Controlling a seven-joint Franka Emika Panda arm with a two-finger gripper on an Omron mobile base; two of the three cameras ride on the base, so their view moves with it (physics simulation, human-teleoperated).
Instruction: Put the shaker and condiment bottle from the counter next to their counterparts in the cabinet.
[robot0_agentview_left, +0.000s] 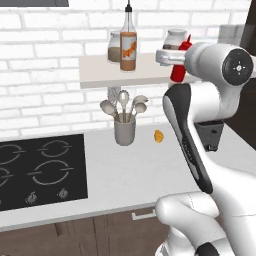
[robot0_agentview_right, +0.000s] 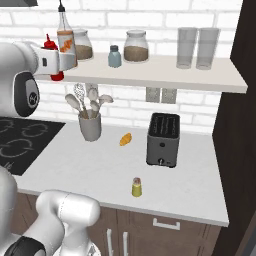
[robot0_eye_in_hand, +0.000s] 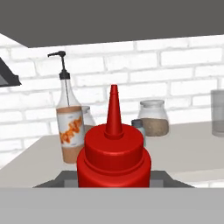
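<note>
Tool (robot0_eye_in_hand: 113, 186): I see it clamped on the red bottle (robot0_eye_in_hand: 114, 153), raised at the shelf (robot0_agentview_right: 165, 72).
Glass bottle (robot0_eye_in_hand: 70, 131): upright just beside.
Shaker (robot0_agentview_right: 136, 187): on the tabletop (robot0_agentview_right: 100, 165).

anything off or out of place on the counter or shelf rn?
Only the croissant, lying loose on the counter between utensil holder and toaster. Shaker stands upright near the front edge, not yet shelved. Condiment bottle is upright in the gripper at the cabinet. No spills.
</note>
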